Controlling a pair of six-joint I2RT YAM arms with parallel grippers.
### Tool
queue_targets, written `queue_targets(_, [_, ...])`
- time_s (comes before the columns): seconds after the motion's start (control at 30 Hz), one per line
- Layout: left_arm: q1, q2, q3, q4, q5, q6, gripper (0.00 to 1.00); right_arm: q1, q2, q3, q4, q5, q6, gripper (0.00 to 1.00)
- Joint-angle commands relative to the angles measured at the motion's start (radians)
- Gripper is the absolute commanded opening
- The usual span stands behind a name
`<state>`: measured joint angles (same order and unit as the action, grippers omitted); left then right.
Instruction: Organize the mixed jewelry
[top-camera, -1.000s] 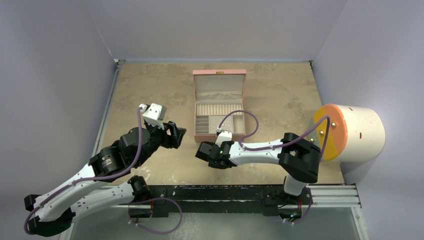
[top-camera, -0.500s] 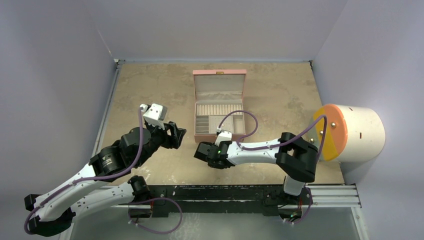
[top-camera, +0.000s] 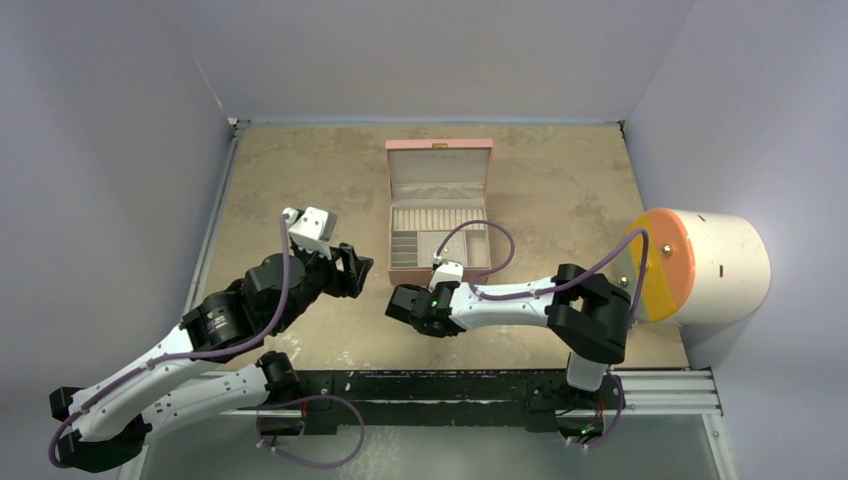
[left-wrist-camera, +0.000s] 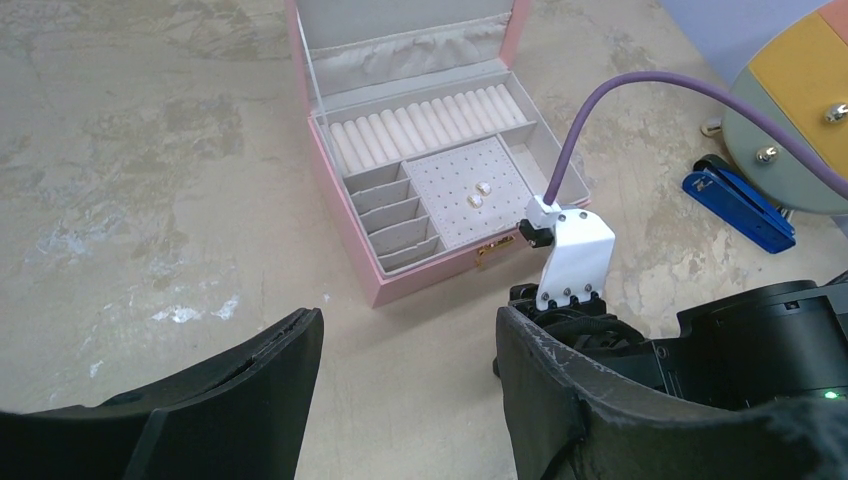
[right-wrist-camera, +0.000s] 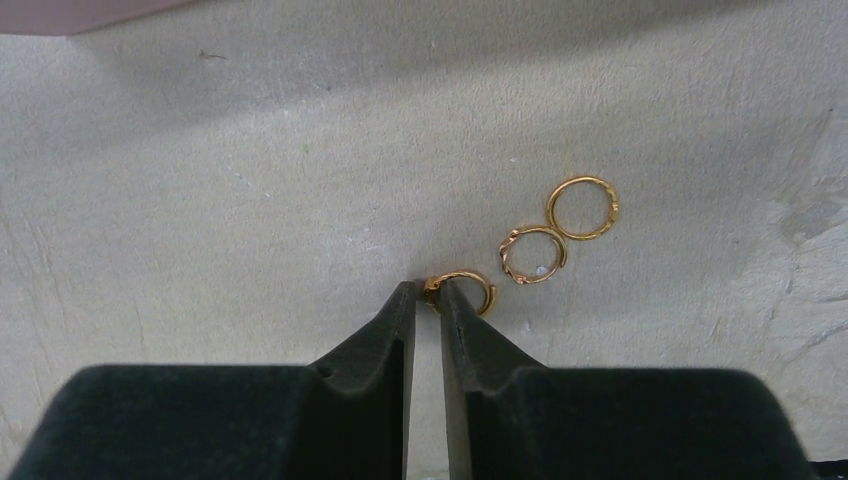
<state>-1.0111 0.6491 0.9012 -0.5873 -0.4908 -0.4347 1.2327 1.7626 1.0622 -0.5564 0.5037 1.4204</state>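
Right jaws at nearest gold ring (right-wrist-camera: 464, 288).
Ring's left rim lies between the nearly-together tips, its body trailing right; clamped or not, cannot tell. Left jaws apart, farther off.

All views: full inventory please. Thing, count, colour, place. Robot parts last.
gold rings: 3, gold, on the table in a diagonal row in front of the right fingers
studs: 2, pale, on the perforated pad inside the box
jewelry box: 1, pink with beige lining, lid open, mid-table beyond both arms
blue stapler: 1, blue, on the table beside the drum
drum: 1, white with an orange-and-yellow face, right edge of the table
table: 1, mottled beige
left fingers: 2, black, wide apart, empty, left of the box
right fingers: 2, black, narrow gap, the nearest ring's end between the tips; grip unclear
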Motion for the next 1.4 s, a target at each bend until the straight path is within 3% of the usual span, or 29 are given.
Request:
queue_targets(0.0, [-0.003, 0.004, 0.007, 0.026, -0.008, -0.005, 0.64, 0.002, 0.035, 0.008, -0.059, 0.044, 0.042, 0.16])
queue_targets(0.1, [-0.003, 0.005, 0.007, 0.027, -0.009, -0.006, 0.64, 0.002, 0.034, 0.009, -0.058, 0.048, 0.038, 0.11])
queue_targets(0.2, [-0.003, 0.009, 0.007, 0.025, -0.012, -0.006, 0.64, 0.002, 0.024, 0.005, -0.038, 0.063, 0.018, 0.0])
queue_targets(0.4, [-0.003, 0.018, 0.007, 0.025, -0.021, -0.011, 0.64, 0.006, -0.004, -0.009, 0.027, 0.065, -0.069, 0.0])
queue_targets(0.6, [-0.003, 0.027, 0.01, 0.022, -0.036, -0.026, 0.64, 0.017, -0.146, -0.121, 0.231, 0.046, -0.246, 0.0])
queue_targets(0.97, [-0.003, 0.053, 0.012, 0.011, -0.054, -0.048, 0.63, 0.016, -0.55, -0.388, 0.737, -0.101, -0.921, 0.0])
queue_targets(1.1, [-0.003, 0.058, 0.014, 0.015, -0.049, -0.05, 0.63, 0.016, -0.654, -0.425, 0.812, -0.186, -1.208, 0.0])
queue_targets(1.37, [-0.003, 0.068, 0.018, 0.016, 0.01, -0.079, 0.63, 0.015, -0.82, -0.545, 1.046, -0.493, -1.799, 0.0])
